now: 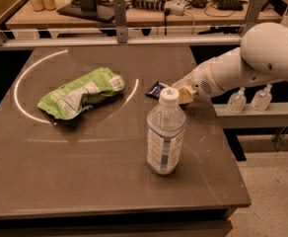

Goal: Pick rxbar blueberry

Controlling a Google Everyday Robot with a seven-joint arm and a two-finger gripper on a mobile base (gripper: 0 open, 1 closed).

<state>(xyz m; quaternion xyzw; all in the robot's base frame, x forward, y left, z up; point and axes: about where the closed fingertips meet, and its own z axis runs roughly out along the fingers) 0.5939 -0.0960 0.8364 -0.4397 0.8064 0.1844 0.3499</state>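
The rxbar blueberry (156, 89) is a small flat dark navy wrapper lying on the dark table (85, 162), right of the green bag and behind the bottle's cap. My gripper (182, 93) reaches in from the right on a white arm and sits over the bar's right part, low over the table. The bottle's cap partly hides the gripper and the bar's right end.
A large light-green snack bag (80, 96) lies at the table's left-middle. A clear water bottle with a white cap (165, 132) stands upright in front of the bar. A metal rail (119, 31) runs along the table's back edge. Two small bottles (247, 100) stand on a shelf at the right.
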